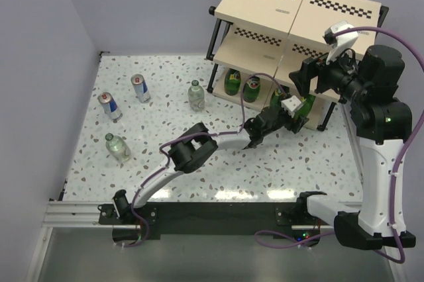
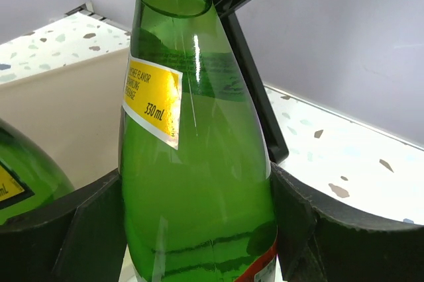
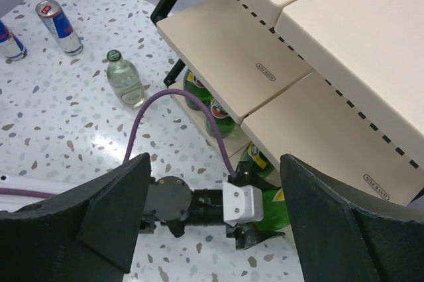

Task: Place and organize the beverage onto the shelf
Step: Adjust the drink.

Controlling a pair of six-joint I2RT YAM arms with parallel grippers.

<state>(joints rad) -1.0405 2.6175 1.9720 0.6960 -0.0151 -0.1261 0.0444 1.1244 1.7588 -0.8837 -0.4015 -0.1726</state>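
left arm (image 1: 225, 141): we record pale tubular links set between bulky black joint housings.
right arm (image 1: 383, 169): we record the same scheme, with a broad white link and rounded black housings.
status light (image 1: 387, 120): we note one small green lamp on a black housing of the right arm.
cables (image 3: 173, 93): we find purple leads routed outside both arms, unsheathed and slack.
wrist cameras (image 1: 339, 34): we note a small white boxy unit on each wrist.
left fingers (image 2: 86, 229): we find thick, matte black plastic with flat facets.
right fingers (image 3: 106, 219): we find the same black faceted moulding, broad at the root.
base rail (image 1: 73, 214): we record a silver slotted extrusion carrying a black plate.
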